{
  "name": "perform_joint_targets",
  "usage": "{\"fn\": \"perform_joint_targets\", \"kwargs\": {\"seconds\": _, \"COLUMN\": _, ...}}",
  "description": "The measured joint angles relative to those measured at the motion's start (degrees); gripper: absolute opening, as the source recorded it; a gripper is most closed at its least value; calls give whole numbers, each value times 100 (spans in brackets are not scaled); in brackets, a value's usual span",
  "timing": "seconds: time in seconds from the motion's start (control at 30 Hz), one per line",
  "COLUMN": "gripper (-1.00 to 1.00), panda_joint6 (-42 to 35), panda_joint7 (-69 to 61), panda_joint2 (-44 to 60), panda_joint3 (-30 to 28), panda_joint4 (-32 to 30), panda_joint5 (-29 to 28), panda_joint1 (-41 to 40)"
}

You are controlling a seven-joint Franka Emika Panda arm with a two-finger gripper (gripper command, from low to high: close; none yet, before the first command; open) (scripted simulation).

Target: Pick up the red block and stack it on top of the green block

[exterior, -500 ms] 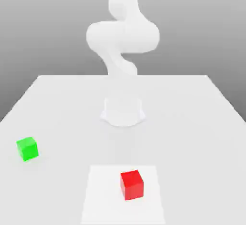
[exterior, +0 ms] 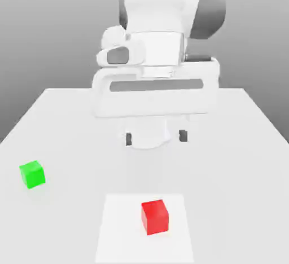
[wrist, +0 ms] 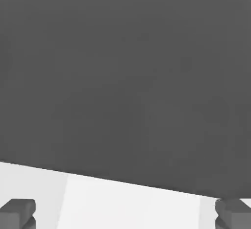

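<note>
The gripper hangs above the middle of the table, its fingers spread wide apart and empty. The red block sits by the near edge — on a paler square patch — and the green block rests near the table's edge at the exterior view's left.

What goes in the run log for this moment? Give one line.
stage: before grasp | tool: open, empty, above table | red block: on pale square patch | green block: apart, exterior view's left
</note>
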Motion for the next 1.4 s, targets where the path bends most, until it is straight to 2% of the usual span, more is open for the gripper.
{"fn": "perform_joint_targets", "kwargs": {"seconds": 0.17, "gripper": 0, "panda_joint6": 576, "panda_joint7": -259, "panda_joint2": 1038, "panda_joint3": 9, "panda_joint4": -494, "panda_joint5": -17, "panda_joint1": 69}}
{"fn": "perform_joint_targets", "kwargs": {"seconds": 0.37, "gripper": 0, "panda_joint6": 1584, "panda_joint7": -360, "panda_joint2": 2284, "panda_joint3": 65, "panda_joint4": -429, "panda_joint5": 53, "panda_joint1": 31}}
{"fn": "perform_joint_targets", "kwargs": {"seconds": 0.4, "gripper": -100, "panda_joint6": 1712, "panda_joint7": -365, "panda_joint2": 2434, "panda_joint3": 78, "panda_joint4": -408, "panda_joint5": 59, "panda_joint1": 19}}
{"fn": "perform_joint_targets", "kwargs": {"seconds": 0.63, "gripper": -100, "panda_joint6": 1717, "panda_joint7": -351, "panda_joint2": 2443, "panda_joint3": 86, "panda_joint4": -407, "panda_joint5": 42, "panda_joint1": 8}}
{"fn": "perform_joint_targets", "kwargs": {"seconds": 0.83, "gripper": -100, "panda_joint6": 793, "panda_joint7": -315, "panda_joint2": 1357, "panda_joint3": 21, "panda_joint4": -567, "panda_joint5": -24, "panda_joint1": 4}}
{"fn": "perform_joint_targets", "kwargs": {"seconds": 1.23, "gripper": -100, "panda_joint6": 206, "panda_joint7": -922, "panda_joint2": 541, "panda_joint3": -1393, "panda_joint4": -748, "panda_joint5": -469, "panda_joint1": -2802}}
{"fn": "perform_joint_targets", "kwargs": {"seconds": 1.4, "gripper": -100, "panda_joint6": 116, "panda_joint7": -1293, "panda_joint2": 406, "panda_joint3": -2020, "panda_joint4": -808, "panda_joint5": -463, "panda_joint1": -3558}}
